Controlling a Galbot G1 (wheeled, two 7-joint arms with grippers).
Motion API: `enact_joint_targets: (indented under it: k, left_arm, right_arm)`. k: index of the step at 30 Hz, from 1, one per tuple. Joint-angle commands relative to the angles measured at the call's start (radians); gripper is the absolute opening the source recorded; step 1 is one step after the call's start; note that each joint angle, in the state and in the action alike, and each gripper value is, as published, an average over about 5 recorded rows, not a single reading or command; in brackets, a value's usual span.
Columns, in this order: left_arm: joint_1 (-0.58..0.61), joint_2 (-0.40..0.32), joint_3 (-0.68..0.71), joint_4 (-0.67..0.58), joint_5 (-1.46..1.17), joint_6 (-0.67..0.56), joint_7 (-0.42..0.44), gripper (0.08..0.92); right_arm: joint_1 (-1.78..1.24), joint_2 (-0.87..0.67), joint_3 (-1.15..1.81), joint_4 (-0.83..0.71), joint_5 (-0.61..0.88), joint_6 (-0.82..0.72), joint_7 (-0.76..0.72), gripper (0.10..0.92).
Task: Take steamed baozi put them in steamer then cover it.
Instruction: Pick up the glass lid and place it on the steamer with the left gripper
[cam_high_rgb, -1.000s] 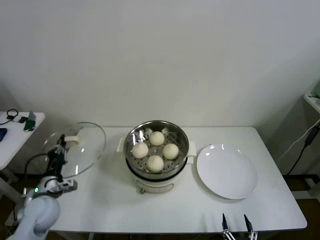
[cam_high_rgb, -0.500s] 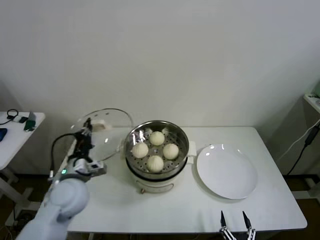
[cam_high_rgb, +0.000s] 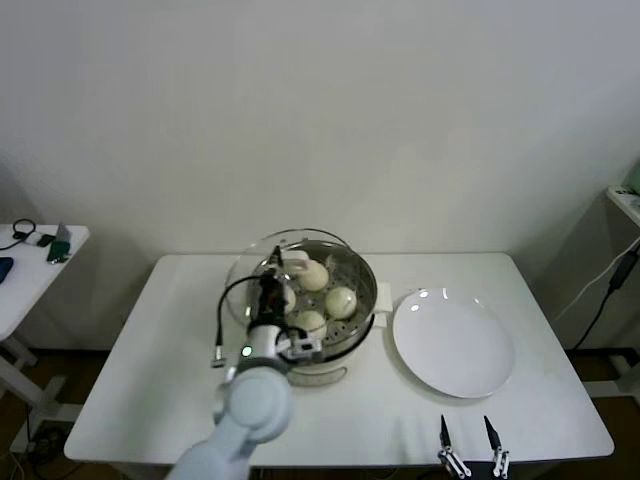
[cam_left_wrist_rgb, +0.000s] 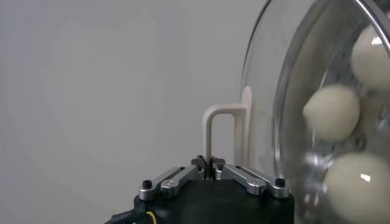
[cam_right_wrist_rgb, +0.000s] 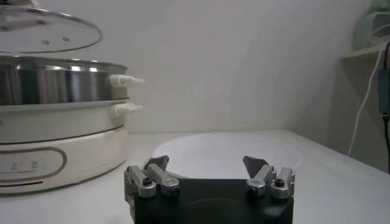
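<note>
The steamer (cam_high_rgb: 352, 262) stands mid-table on its cream pot base (cam_high_rgb: 335, 372). Four baozi (cam_high_rgb: 314, 275) (cam_high_rgb: 341, 300) (cam_high_rgb: 310, 321) show in it; the left one is partly hidden behind my left gripper. My left gripper (cam_high_rgb: 272, 284) is shut on the cover's cream bar handle (cam_left_wrist_rgb: 219, 131) and holds the glass cover (cam_high_rgb: 243, 283) tilted, just above the steamer's left part. The baozi (cam_left_wrist_rgb: 332, 112) show through the glass (cam_left_wrist_rgb: 274, 91). The right wrist view shows the cover (cam_right_wrist_rgb: 42, 30) hovering above the steamer (cam_right_wrist_rgb: 61, 85). My right gripper (cam_high_rgb: 467, 432) is open and empty at the table's front edge.
A flat white plate (cam_high_rgb: 453, 343) lies right of the steamer, just beyond the right gripper (cam_right_wrist_rgb: 207, 163) in its wrist view (cam_right_wrist_rgb: 225, 152). A side table (cam_high_rgb: 30, 262) with small items stands far left. A shelf (cam_high_rgb: 626, 203) and cable are far right.
My left arm has swung the cover rightward from off the table's left edge to above the steamer. The right gripper has barely moved.
</note>
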Motion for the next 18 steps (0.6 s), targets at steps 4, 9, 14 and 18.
enact_joint_targets:
  k: [4,9,14,18]
  left_arm:
    - [-0.035,-0.262,0.089,0.185,0.178,0.013,-0.044,0.14]
    - [-0.028,-0.241,0.072,0.199,0.17,0.006,-0.064,0.14]
    - [-0.008,-0.227,0.057,0.198,0.168,-0.001,-0.076,0.14]
    - [0.007,-0.212,0.045,0.201,0.167,-0.011,-0.089,0.14]
  right_arm:
    - [0.005,-0.005,0.002,-0.014,0.006,0.01,0.001,0.823]
    - [0.004,-0.008,0.007,-0.018,0.013,0.013,0.002,0.823]
    - [0.008,-0.008,0.01,-0.017,0.013,0.011,0.002,0.823]
    - [0.012,-0.008,0.011,-0.019,0.013,0.009,0.002,0.823]
